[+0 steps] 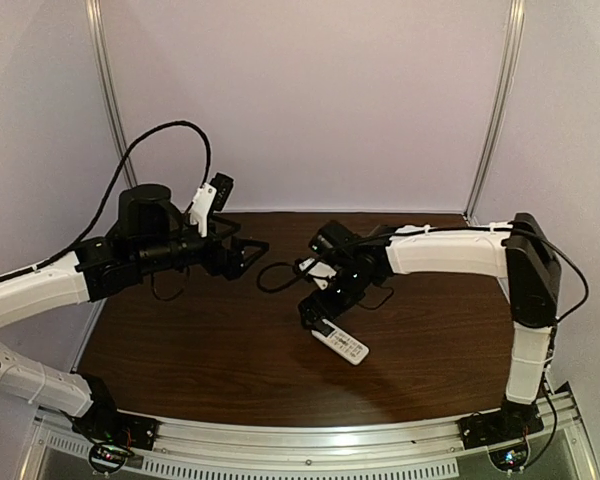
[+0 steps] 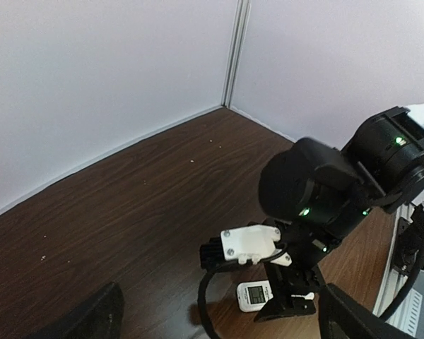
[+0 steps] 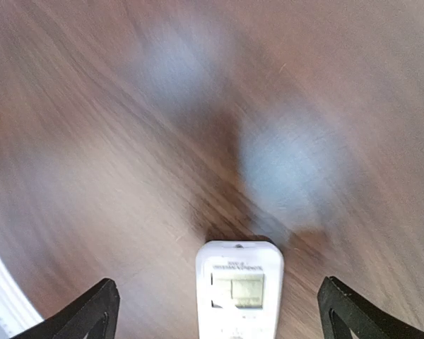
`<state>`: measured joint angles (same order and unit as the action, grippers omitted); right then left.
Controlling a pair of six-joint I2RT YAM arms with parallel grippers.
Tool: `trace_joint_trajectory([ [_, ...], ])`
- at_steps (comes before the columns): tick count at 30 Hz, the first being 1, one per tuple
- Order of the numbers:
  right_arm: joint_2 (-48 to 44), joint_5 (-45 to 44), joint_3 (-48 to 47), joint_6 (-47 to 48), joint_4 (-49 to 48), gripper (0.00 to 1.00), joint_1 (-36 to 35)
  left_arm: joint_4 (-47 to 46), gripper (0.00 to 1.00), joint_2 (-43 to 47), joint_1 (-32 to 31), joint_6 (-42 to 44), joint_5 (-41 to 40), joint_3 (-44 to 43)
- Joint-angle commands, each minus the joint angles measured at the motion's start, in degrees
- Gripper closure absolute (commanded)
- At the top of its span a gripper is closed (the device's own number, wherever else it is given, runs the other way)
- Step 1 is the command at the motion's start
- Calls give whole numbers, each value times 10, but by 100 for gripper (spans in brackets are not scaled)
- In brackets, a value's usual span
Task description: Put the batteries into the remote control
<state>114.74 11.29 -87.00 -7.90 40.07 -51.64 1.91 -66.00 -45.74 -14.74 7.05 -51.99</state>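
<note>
The remote control (image 1: 341, 345) is a slim white bar lying flat on the brown table, display side up. In the right wrist view its display end (image 3: 239, 281) lies between the two dark fingertips with wide gaps on both sides. My right gripper (image 1: 315, 312) hovers low over that end, open and touching nothing. My left gripper (image 1: 252, 255) hangs open above the table's left middle, apart from the remote. Its camera looks across at the right wrist and the remote's display end (image 2: 254, 294). The batteries are out of view.
A black cable (image 1: 273, 277) loops over the table between the two arms. White walls close off the back and both sides, meeting at a corner post (image 2: 233, 53). A metal rail (image 1: 310, 455) runs along the near edge.
</note>
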Motion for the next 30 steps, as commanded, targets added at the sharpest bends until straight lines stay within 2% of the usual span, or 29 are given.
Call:
trace_joint_trajectory([
  [1,-127,53,70,-37,-117,0,47,51,3,-37,21,-23,47,-66],
  [3,-181,71,117,-50,-161,0,75,61,3,-63,42,-30,92,-85],
  [6,-265,101,198,-71,-223,0,130,79,3,-97,78,-46,119,-112],
  [13,-431,132,371,-102,-321,0,241,108,3,-172,125,-79,122,-128],
  [16,-481,136,443,-121,-365,0,268,88,3,-188,130,-90,106,-91],
  [23,-544,134,584,-161,-458,0,292,-3,3,-183,136,-139,76,33],
  [30,-528,124,650,-189,-537,0,293,-52,2,-175,137,-156,36,100],
])
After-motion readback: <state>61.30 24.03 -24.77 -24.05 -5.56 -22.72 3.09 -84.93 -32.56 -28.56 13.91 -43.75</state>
